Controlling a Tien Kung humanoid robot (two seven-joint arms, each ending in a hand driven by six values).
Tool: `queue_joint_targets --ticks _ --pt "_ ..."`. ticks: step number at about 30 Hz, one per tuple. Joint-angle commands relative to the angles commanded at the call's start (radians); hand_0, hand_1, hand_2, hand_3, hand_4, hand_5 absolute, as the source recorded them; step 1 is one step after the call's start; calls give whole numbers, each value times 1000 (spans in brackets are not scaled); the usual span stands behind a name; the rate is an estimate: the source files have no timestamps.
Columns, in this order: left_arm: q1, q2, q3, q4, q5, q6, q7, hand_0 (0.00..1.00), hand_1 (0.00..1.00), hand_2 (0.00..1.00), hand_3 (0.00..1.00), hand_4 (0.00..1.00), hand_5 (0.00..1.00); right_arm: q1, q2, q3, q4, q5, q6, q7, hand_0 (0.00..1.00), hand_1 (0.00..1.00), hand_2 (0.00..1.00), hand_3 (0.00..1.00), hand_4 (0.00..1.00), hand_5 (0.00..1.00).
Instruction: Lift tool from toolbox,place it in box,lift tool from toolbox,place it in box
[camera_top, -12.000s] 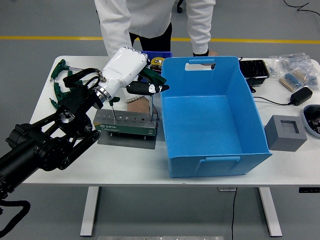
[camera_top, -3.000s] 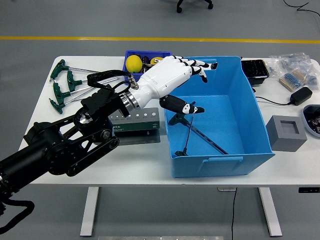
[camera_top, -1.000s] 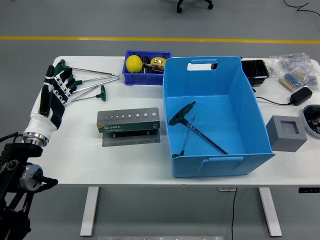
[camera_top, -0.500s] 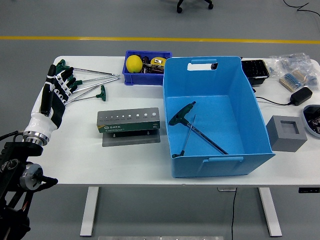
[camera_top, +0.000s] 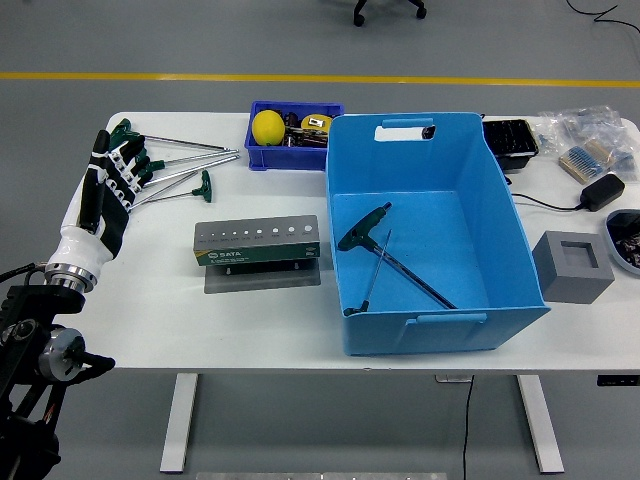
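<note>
Your left hand (camera_top: 105, 195) has pulled back to the table's left edge (fingers spread, empty), leaving the toolbox (camera_top: 257, 242) to its right, long axis left-right.

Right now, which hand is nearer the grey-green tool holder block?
Left. The left hand hangs over the table's left edge, left of the grey-green tool holder block, fingers open. The right hand isn't in view.

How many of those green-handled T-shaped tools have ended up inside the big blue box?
2. Both green-handled tools lie crossed on the floor of the blue box: one with its handle by the left wall, the other thin, reaching toward the front-left corner.
</note>
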Motion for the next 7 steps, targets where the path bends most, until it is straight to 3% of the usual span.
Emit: queue_joint_targets --ticks 1,7 --pt "0 0 -1 0 1 2 2 923 901 942 829 998 998 1 0 0 0 0 0 0 682 639 724 618 834 758" --pt "-2 -1 -8 1 8 10 8 923 901 942 829 998 998 10 -2 -6 1 11 -2 2 682 639 724 618 834 758"
